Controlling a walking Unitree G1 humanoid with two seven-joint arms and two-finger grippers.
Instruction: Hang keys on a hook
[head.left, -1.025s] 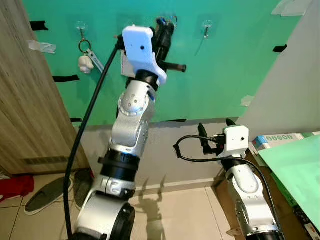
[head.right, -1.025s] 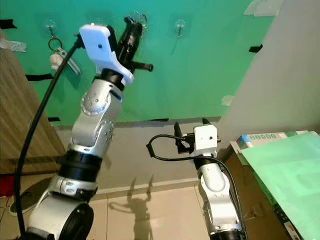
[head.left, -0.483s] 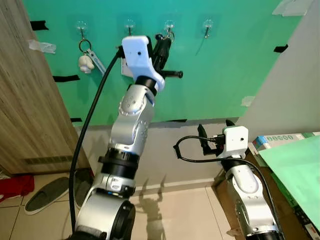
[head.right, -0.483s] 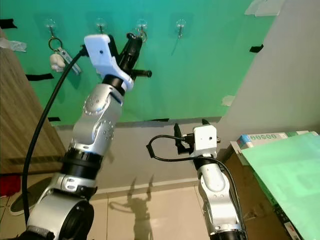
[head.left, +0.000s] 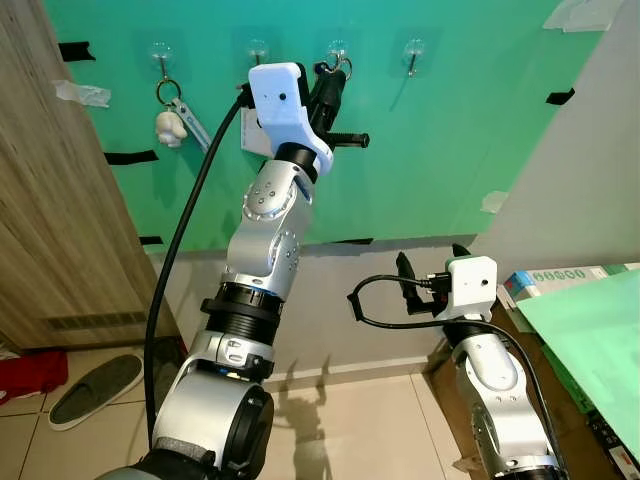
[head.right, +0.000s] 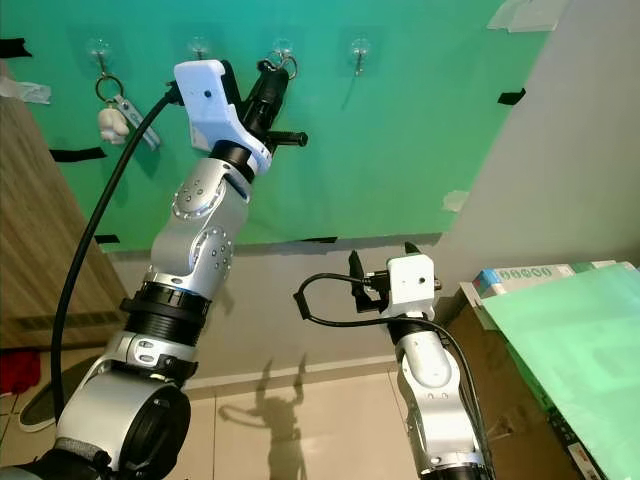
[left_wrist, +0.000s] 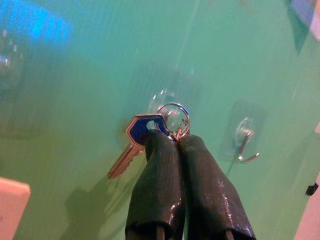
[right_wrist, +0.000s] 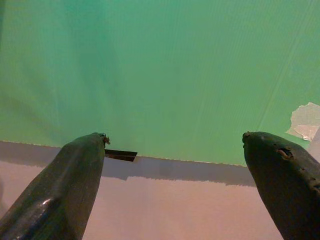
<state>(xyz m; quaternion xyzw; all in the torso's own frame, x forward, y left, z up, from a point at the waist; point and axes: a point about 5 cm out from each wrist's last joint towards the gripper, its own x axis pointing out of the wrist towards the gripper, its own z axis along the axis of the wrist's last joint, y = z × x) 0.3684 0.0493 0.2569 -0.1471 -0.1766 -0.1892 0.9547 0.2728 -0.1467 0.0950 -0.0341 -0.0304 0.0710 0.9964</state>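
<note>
I count one green wall panel (head.left: 440, 130) carrying four clear hooks in a row. The first hook (head.left: 161, 55), nearest the wooden door (head.left: 50, 200), already holds a key ring with a white charm (head.left: 171, 125). The second hook (head.left: 258, 50) holds a white tag, partly hidden behind my left arm; the fourth hook (head.left: 414, 52) is bare. My left pincer (left_wrist: 172, 142) is raised to the third hook (left_wrist: 167, 107), its two fingers pressed together on the keys (left_wrist: 145, 137): one blue-headed key hanging off a silver ring (left_wrist: 175, 117). From the wrist view the ring sits right against that hook, but I cannot tell whether it is over the prong.

My right pincer (right_wrist: 175, 165) is held low, facing the lower edge of the green panel, with its fingers spread wide and nothing between them.

Down on the floor by the door I see one grey slipper (head.left: 95, 385) and one red cloth (head.left: 30, 372). At the right lies one green sheet (head.left: 590, 320) over a box (head.left: 555, 278).
</note>
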